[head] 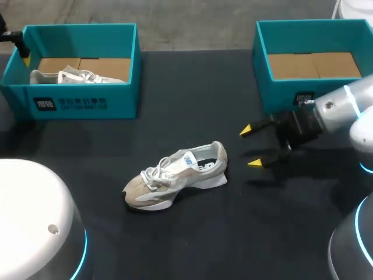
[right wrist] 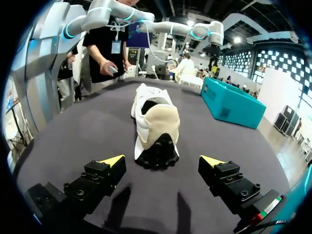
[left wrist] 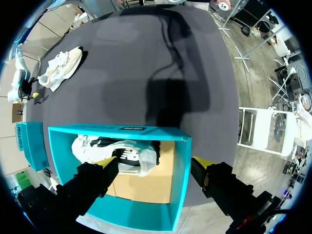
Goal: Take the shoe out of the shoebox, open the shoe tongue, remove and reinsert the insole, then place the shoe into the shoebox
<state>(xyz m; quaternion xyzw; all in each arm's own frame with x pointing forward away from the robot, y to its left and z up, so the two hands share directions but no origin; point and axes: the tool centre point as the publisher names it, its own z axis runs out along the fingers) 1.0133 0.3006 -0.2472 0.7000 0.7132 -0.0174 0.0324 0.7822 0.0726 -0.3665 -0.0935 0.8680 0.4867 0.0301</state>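
The shoe (head: pixel 175 182) is out and stands on its sole around the middle of the table (head: pixel 192 105). Its toe points toward the near left corner and its heel toward the right edge.

The right gripper (head: pixel 250 146) sits low over the table just off the heel, between the shoe and the right edge. Its fingers are spread wide with nothing in them. From the right wrist view the heel is straight ahead of the gap and close, but not touching either finger.

The left box (head: pixel 76 105) is in the far left corner with the other shoe (head: pixel 70 76) lying inside. The left gripper (left wrist: pixel 155 163) hangs above that box, also wide apart and holding nothing. One finger is over the inside near the other shoe and one is out past the box wall.

The right box (head: pixel 280 93) is in the far right corner, showing only its brown cardboard floor.
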